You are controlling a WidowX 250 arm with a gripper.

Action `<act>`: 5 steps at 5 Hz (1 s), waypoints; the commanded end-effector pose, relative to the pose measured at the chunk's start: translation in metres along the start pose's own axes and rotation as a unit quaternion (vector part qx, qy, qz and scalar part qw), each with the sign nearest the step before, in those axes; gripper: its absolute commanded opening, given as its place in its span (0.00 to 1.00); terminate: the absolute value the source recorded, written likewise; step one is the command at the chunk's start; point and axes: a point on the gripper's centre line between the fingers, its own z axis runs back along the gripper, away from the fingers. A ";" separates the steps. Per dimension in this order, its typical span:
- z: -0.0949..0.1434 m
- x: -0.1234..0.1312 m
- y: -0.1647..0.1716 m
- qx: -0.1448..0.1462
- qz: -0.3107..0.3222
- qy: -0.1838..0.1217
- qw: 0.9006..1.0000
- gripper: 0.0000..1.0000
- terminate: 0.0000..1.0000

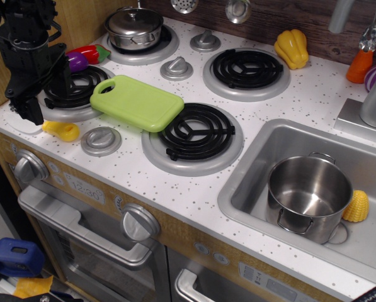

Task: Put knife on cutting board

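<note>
The knife [61,131] lies on the white counter at the front left; its chunky yellow handle shows, and its white blade runs left under the gripper and barely stands out from the counter. The lime-green cutting board [137,102] lies flat between the front-left and front-middle burners, with its handle hole toward the left. My black gripper [28,113] hangs low at the counter's left edge, just above and left of the knife handle, over the blade end. Its fingers stand apart, with the jaw open between them.
A lidded steel pot [135,26] sits on the back-left burner. A purple and red toy vegetable [84,58] lies behind the front-left burner. A yellow pepper [291,47] is at the back. The sink [250,157] holds a steel pot [308,196] and a corn cob [357,207].
</note>
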 end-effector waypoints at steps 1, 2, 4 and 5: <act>0.000 0.000 0.000 0.000 0.000 0.000 1.000 1.00 0.00; -0.009 -0.003 -0.001 -0.003 0.002 0.008 1.000 1.00 0.00; -0.031 -0.011 0.000 -0.012 0.007 0.033 0.999 1.00 0.00; -0.034 -0.011 0.002 -0.010 0.010 0.042 0.999 1.00 0.00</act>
